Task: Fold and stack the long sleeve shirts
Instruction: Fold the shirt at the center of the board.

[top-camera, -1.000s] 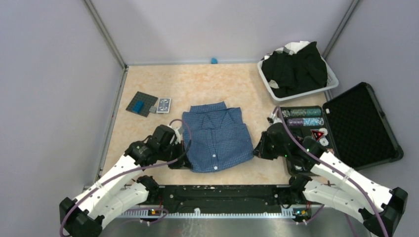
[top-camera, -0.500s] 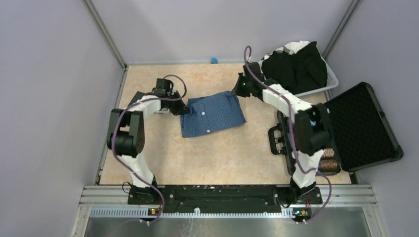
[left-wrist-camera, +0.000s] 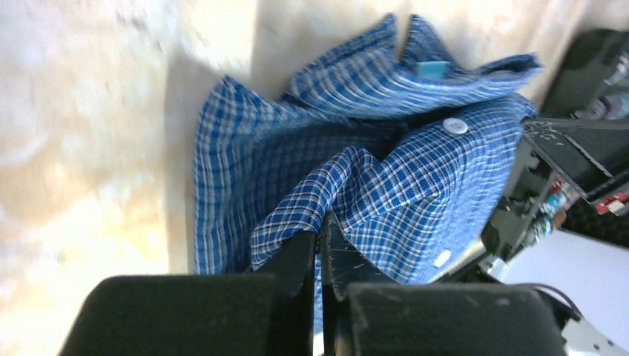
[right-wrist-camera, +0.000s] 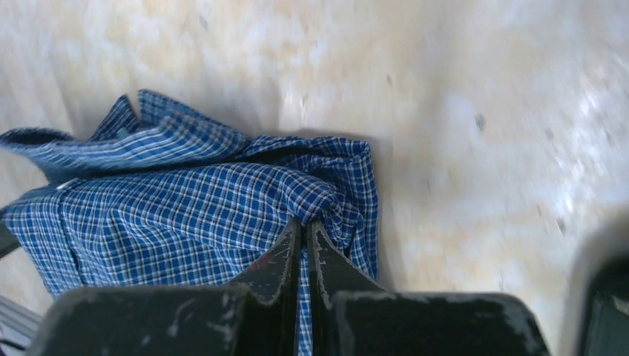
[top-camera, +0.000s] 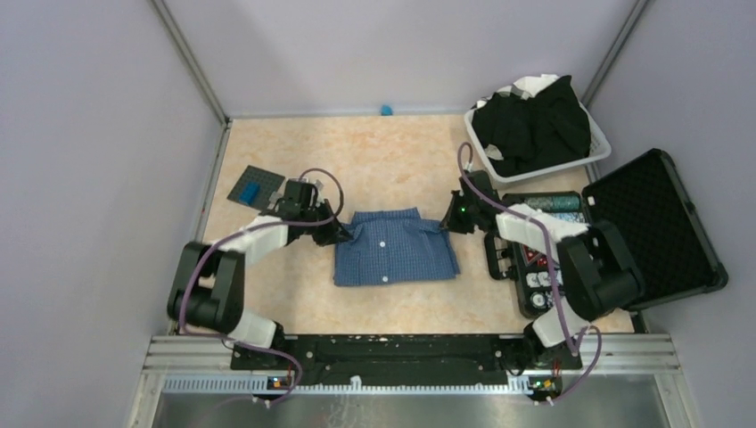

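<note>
The blue checked shirt lies folded in half on the table's middle, white buttons up. My left gripper is shut on its far left corner, and the left wrist view shows the cloth pinched between the jaws. My right gripper is shut on the far right corner, with the cloth pinched at the jaw tips. Plain black shirts lie heaped in the white bin at the back right.
An open black hard case with foam lining lies at the right, with a tray of chips and small parts beside it. A dark grey plate with a blue brick lies at the left. A small blue thing sits at the back wall.
Both grippers have pulled the shirt's far edge toward the near side and down. The shirt has gone from lifted and slanted at the back to lying folded and squared on the table's middle.
</note>
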